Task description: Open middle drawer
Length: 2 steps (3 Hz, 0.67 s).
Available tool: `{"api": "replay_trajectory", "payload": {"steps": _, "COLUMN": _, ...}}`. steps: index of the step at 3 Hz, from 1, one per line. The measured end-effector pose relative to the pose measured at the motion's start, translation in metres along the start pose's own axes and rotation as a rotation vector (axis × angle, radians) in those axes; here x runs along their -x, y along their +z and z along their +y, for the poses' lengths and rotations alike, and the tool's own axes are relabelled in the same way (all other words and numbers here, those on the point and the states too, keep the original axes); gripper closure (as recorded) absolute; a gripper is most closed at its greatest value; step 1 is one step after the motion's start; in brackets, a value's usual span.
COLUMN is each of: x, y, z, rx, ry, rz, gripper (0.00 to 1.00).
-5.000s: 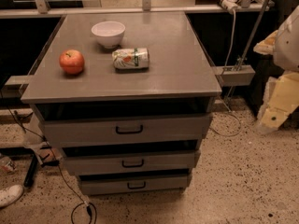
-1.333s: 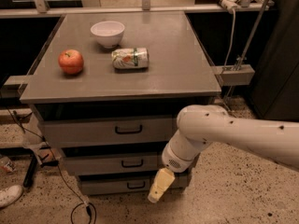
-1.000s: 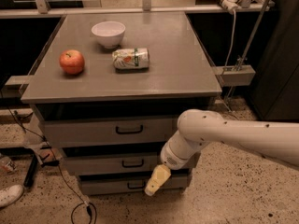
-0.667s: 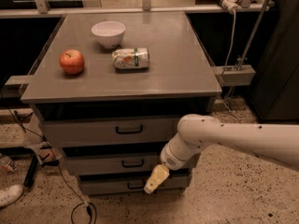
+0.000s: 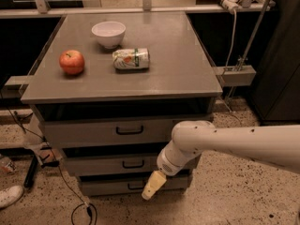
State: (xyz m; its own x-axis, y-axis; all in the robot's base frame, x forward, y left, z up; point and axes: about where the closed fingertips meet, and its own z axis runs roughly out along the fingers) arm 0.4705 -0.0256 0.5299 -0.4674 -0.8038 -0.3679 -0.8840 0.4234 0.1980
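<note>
Gripper point(image 5: 153, 185) – cream-coloured tip hanging low at the cabinet front, below and just right of the middle drawer's black bar handle point(image 5: 133, 164). It points down and to the left and shows as one pale shape; spread or pressed together, I cannot tell. It holds nothing visible. It overlaps the bottom drawer point(image 5: 108, 186) front; contact cannot be judged.

The white arm point(image 5: 234, 144) comes in from the right edge, where it is cut off. Its rounded wrist covers the right end of the middle drawer point(image 5: 103, 165).

Middle drawer – grey, second of three, under the top drawer point(image 5: 84, 132), with a dark gap above it. The bottom drawer's handle is largely visible just left of the gripper.

Above the middle drawer, on the grey cabinet top point(image 5: 187, 64): a red apple point(image 5: 71, 62) at left, a white bowl point(image 5: 108, 33) toward the back, and a can point(image 5: 131, 58) lying on its side to the right of the apple.

Below the middle drawer lies a speckled floor point(image 5: 225, 196), with a black cable point(image 5: 79, 212) looping at lower left and a white shoe point(image 5: 10, 196) cut off at the left edge. The room is dim and its surroundings are dark.
</note>
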Motion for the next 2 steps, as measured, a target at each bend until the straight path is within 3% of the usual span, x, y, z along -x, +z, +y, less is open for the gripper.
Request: {"api": "replay_trajectory", "payload": {"steps": 2, "x": 0.006, "y": 0.027, "z": -0.023, "rx": -0.144, "ry": 0.019, "rz": -0.02, "gripper": 0.0}}
